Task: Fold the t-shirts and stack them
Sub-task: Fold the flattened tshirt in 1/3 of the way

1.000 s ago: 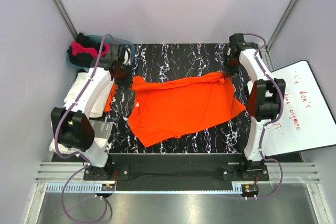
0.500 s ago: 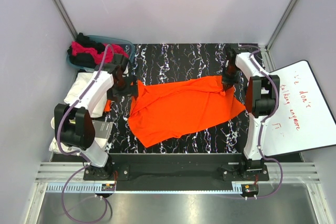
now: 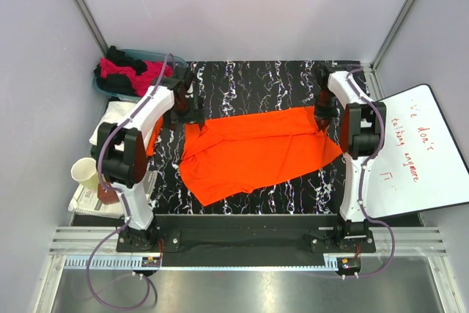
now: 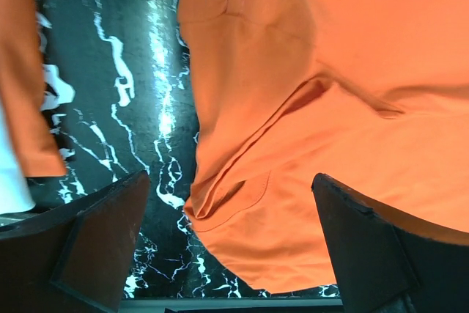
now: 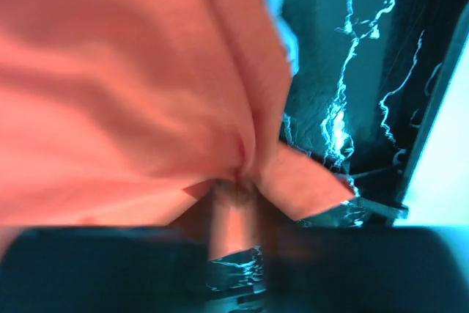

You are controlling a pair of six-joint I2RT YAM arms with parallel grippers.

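Note:
An orange t-shirt point(image 3: 256, 153) lies spread on the black marbled table point(image 3: 242, 82), its far edge nearly straight. My left gripper point(image 3: 187, 108) hovers over the shirt's far left corner. In the left wrist view its fingers point(image 4: 102, 243) stand wide apart with the orange cloth point(image 4: 315, 108) flat beneath them and nothing held. My right gripper point(image 3: 320, 115) is at the far right corner. The blurred right wrist view shows the orange cloth point(image 5: 132, 93) gathered into a pinch between the jaws of that gripper point(image 5: 238, 192). Pink and black t-shirts point(image 3: 126, 71) fill the teal basket point(image 3: 176, 59).
A white folded cloth point(image 3: 108, 119) with an orange piece point(image 3: 152, 142) on it lies left of the table under the left arm. A paper cup point(image 3: 84, 172) stands near the left base. A white board point(image 3: 419, 153) with red writing lies on the right.
The left gripper has opened, released the shirt's left corner and come lower. The right gripper came down with its corner, and the shirt's far edge now lies flat.

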